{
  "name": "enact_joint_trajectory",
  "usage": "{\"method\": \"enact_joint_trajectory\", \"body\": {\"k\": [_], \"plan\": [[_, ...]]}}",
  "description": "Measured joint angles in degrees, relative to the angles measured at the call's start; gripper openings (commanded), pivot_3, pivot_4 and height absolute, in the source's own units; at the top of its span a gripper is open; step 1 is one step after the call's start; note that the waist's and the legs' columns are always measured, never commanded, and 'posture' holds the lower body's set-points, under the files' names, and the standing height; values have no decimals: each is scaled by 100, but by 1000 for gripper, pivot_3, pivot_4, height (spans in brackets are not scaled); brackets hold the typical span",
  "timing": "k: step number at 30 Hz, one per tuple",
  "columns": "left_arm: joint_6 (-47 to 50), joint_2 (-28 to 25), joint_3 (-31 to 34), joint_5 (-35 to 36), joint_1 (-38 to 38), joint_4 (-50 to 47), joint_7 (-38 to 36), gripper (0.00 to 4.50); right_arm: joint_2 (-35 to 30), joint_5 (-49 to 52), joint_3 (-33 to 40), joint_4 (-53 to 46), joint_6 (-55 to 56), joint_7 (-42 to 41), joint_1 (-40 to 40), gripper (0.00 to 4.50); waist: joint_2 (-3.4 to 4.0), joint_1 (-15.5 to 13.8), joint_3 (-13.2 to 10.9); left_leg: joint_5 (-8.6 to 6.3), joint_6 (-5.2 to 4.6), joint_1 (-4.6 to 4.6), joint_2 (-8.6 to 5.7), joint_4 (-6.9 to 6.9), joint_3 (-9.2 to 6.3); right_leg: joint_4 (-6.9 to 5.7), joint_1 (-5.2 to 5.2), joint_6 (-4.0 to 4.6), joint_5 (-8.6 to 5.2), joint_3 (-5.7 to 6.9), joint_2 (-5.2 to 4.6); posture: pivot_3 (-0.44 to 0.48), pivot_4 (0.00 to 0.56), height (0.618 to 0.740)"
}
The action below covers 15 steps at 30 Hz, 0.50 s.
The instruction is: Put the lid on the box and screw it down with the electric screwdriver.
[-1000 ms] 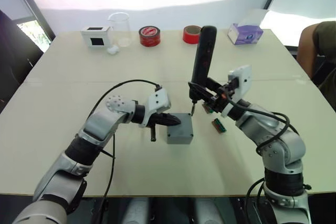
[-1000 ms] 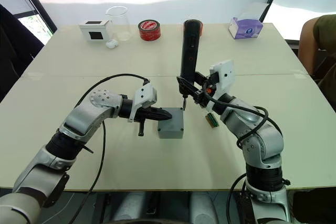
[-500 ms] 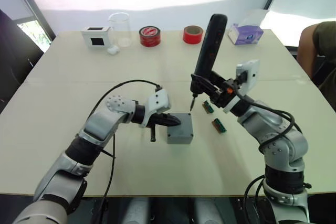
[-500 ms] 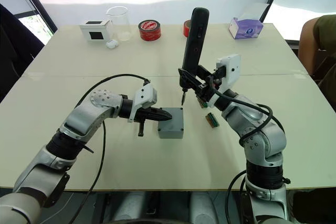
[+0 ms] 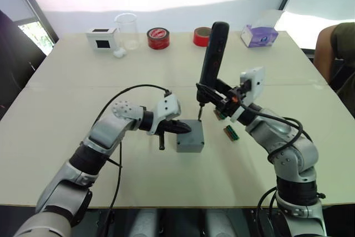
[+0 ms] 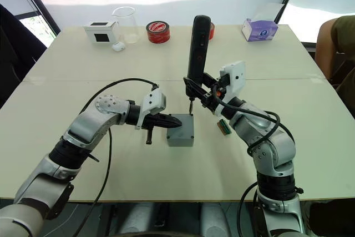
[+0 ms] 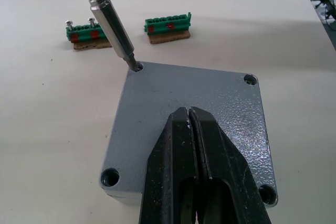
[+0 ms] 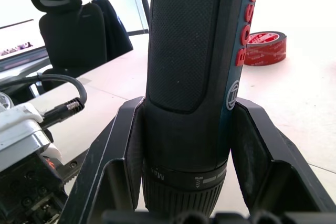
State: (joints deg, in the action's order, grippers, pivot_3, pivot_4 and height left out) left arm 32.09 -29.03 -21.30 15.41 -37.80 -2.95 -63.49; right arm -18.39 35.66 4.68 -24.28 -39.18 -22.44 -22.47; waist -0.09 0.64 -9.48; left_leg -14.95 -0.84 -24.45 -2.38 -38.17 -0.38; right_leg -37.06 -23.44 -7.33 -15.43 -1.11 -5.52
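The grey box [image 5: 190, 144] sits mid-table with the grey lid [image 7: 157, 108] lying flush on it, screw holes at its corners. My left gripper [image 7: 189, 109] is shut, its tips resting on the lid's top [image 5: 186, 128]. My right gripper [image 5: 210, 95] is shut on the electric screwdriver [image 5: 214, 54], a black tool with red markings, held nearly upright above the box's far side. Its bit [image 7: 113, 27] stands in the lid's corner hole. In the right wrist view the screwdriver [image 8: 194, 51] sits between both fingers [image 8: 123, 145].
Two green circuit strips [image 5: 231, 132] lie just right of the box. Along the far edge stand a white box with a dark window [image 5: 101, 38], a glass beaker [image 5: 127, 29], two red tape rolls [image 5: 158, 38] and a purple tissue box [image 5: 259, 35]. A person [image 5: 338, 43] sits at the right.
Half a second ago the screwdriver was lifted and tilted right; it has come back down and leftward, its bit now in the lid's corner hole. The left gripper has not moved.
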Motion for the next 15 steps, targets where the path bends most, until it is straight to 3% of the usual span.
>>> {"method": "enact_joint_trajectory", "body": {"k": [15], "plan": [[5,-2,0,-3,0,-1,4,0,-46,-370,-164,103,415,-89,118,1759,0,-2,0,0,0,2,0,0,0,0,1,0,0,0,0,0,150,740]]}}
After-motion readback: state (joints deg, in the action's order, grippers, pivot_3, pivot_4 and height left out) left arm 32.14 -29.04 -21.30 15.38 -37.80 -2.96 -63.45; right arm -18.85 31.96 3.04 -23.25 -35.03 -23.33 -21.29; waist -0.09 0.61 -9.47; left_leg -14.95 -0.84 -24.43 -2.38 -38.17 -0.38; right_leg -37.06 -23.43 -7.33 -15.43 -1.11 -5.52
